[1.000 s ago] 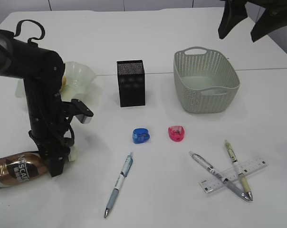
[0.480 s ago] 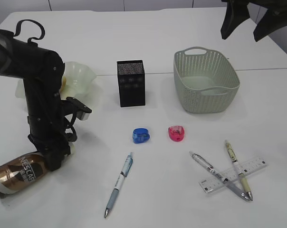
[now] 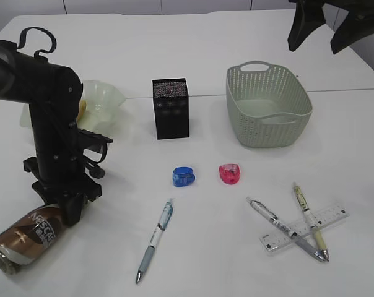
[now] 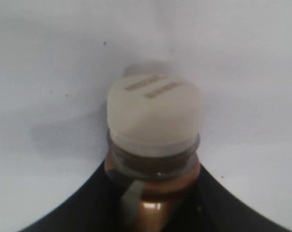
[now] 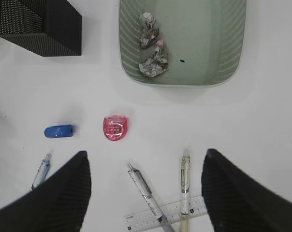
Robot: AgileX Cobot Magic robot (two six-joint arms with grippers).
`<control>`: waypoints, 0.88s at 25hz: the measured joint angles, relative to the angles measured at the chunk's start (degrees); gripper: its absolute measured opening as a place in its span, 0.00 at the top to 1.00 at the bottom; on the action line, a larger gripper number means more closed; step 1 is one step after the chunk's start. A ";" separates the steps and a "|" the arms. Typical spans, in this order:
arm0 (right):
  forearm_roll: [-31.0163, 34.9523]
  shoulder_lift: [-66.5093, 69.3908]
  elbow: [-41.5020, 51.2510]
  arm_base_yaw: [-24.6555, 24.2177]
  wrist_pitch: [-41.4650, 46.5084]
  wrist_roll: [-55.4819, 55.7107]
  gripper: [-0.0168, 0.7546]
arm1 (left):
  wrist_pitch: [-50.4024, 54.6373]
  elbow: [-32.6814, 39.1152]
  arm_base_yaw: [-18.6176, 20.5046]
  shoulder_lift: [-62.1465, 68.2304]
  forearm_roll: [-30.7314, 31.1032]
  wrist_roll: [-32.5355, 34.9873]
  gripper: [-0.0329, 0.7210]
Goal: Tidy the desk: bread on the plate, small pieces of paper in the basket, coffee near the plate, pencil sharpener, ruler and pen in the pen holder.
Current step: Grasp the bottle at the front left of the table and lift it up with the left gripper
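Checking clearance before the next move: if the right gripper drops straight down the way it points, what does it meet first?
Probably bare white desk between the pink pencil sharpener and the crossed pens. The right gripper, jaws open, hangs high above; depth is unclear.

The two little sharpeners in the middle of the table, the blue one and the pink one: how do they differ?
The blue sharpener is blue and longish; the pink sharpener is pink and rounder, wider at one end. The blue one lies left, nearer the lone pen; the pink one lies right, nearer the basket. In the right wrist view the pink one shows a label on top; the blue one shows none. Both are small, translucent plastic, lying untouched on the desk.
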 joint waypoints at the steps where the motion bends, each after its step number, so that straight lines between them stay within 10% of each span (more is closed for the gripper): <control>1: 0.00 0.00 0.00 0.00 0.00 0.00 0.30 | 0.00 0.00 0.00 0.00 0.00 -0.96 0.60; 14: -1.91 0.00 0.00 0.00 0.00 0.00 0.30 | -6.49 1.53 0.00 -8.23 -2.36 -5.82 0.61; 22: -2.03 0.00 0.00 0.00 0.00 0.00 0.30 | -32.03 21.70 0.71 -28.23 -5.83 -7.34 0.61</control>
